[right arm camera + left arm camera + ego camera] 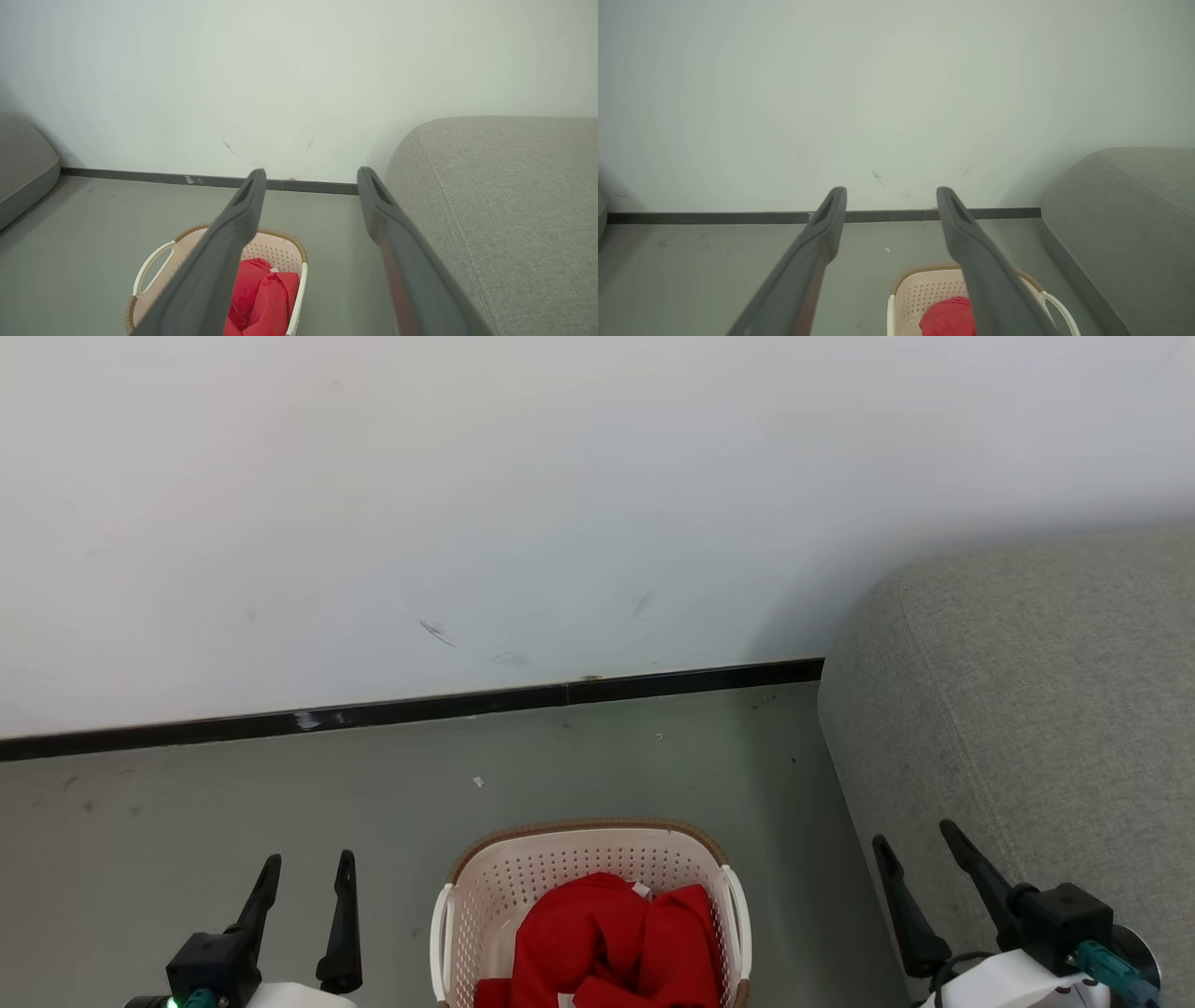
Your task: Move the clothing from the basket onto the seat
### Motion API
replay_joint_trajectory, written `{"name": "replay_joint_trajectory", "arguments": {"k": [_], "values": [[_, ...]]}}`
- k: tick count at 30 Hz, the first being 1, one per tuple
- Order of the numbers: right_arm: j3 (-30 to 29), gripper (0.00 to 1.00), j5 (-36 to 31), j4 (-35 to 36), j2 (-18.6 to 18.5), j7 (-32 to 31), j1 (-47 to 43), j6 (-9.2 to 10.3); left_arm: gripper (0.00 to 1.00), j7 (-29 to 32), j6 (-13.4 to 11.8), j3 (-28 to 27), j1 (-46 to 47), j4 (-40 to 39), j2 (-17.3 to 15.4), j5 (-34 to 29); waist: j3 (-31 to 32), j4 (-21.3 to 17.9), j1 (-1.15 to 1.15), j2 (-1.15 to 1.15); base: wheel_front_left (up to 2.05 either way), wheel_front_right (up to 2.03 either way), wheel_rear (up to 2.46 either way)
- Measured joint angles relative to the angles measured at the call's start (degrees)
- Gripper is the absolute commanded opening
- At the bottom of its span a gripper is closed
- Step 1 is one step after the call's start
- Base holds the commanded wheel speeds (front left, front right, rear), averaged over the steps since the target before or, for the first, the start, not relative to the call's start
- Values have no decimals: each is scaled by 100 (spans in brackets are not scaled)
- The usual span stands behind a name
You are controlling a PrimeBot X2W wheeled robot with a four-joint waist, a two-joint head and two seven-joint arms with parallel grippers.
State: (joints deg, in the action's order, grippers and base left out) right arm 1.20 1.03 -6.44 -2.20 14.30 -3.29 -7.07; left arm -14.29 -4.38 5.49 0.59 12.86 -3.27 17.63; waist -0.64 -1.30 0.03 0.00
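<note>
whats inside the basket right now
Bunched bright red clothing with a bit of white trim lies in the basket. It covers part of the basket's bottom, so anything beneath the pile cannot be seen.

No writing, brand, number or sign can be read anywhere. The small white patch (pixel 640 891) on the clothing (pixel 607 943) in the basket (pixel 523 877) is too small to show any lettering. The dark marks (pixel 435 633) on the wall (pixel 560 476) are scuffs, not characters.
</note>
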Motion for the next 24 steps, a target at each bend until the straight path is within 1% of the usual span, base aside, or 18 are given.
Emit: {"name": "replay_joint_trajectory", "arguments": {"k": [17,24], "values": [[-1,100,54,33,0,0,0,0,100,0,8,-66,10,74,25,-5,-91,5,-1,0,0,0,0],[-1,100,293,51,0,0,-1,0,100,0,60,49,31,224,-30,-79,-172,-1,-1,0,0,0,0]]}}
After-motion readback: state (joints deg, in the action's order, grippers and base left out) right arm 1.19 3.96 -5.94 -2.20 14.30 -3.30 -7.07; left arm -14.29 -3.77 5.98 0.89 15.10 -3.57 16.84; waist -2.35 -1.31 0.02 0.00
